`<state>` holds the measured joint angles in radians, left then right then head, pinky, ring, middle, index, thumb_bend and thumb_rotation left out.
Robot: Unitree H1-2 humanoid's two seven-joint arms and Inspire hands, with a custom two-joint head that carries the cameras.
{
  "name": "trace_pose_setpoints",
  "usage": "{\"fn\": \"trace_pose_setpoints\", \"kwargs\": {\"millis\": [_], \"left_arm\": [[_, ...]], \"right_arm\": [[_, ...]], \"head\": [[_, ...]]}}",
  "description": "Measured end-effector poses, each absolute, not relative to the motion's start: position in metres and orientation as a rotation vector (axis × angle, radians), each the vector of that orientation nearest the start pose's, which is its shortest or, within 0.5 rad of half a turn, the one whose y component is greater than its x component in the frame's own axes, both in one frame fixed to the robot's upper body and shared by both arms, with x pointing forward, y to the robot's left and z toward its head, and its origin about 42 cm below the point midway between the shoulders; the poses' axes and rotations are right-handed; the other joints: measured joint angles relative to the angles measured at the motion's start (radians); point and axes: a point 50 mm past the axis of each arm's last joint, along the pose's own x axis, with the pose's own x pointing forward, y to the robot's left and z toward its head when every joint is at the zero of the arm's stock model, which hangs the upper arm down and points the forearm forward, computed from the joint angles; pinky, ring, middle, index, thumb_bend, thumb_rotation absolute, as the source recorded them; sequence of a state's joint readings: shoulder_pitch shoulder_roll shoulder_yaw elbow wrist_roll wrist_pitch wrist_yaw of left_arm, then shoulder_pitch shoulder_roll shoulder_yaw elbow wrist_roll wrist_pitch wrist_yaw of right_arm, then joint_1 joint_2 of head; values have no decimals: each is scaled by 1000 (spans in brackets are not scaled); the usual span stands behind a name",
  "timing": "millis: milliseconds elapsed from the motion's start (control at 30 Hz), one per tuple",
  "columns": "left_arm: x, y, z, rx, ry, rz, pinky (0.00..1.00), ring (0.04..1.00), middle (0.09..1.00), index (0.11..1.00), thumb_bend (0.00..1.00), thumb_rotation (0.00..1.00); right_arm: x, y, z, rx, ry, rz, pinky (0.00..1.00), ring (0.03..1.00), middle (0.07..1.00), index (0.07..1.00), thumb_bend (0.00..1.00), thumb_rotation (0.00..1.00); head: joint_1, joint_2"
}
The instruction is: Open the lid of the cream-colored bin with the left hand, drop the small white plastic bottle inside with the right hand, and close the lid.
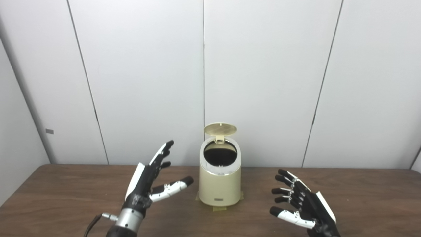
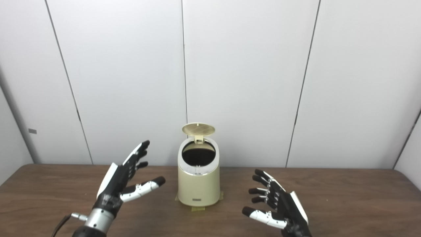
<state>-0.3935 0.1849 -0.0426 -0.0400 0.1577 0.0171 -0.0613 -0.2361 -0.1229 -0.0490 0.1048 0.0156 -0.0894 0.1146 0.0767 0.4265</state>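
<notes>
Standing upright on a wooden table (image 1: 65, 197), a cream-colored bin (image 1: 219, 187) shows its round lid (image 1: 220, 129) tipped up at the back, its dark mouth exposed. The left hand (image 1: 148, 179) hovers beside it, fingers (image 1: 162, 153) spread and empty, thumb reaching toward the bin wall without touching. The right hand (image 1: 301, 200) floats opposite, fingers splayed, holding nothing. No bottle is visible; the bin's interior is too dark to read.

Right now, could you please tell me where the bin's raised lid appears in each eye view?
Left eye view: lid just right of centre, upright above the bin.
Right eye view: lid just left of centre.
Shared landmark: the vertical wall seam directly behind it.
</notes>
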Motion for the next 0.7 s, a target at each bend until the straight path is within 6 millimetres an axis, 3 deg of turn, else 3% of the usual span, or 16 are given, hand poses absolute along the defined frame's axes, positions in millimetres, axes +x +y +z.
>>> {"fn": "trace_pose_setpoints", "kwargs": {"millis": [133, 267, 700], "left_arm": [[408, 215, 257, 372, -442, -154, 876, 996, 992, 1000, 909, 352], [427, 211, 262, 415, -413, -162, 861, 986, 987, 999, 909, 338], [481, 181, 291, 589, -396, -222, 911, 1000, 972, 952, 956, 447]], "right_arm": [[357, -240, 147, -103, -206, 111, 597, 703, 833, 832, 798, 268], [356, -239, 149, -101, -213, 110, 607, 706, 833, 829, 782, 230], [355, -236, 155, -96, -233, 102, 593, 679, 813, 813, 795, 247]], "head": [[-5, -3], [-8, -6], [-20, -14]]}}
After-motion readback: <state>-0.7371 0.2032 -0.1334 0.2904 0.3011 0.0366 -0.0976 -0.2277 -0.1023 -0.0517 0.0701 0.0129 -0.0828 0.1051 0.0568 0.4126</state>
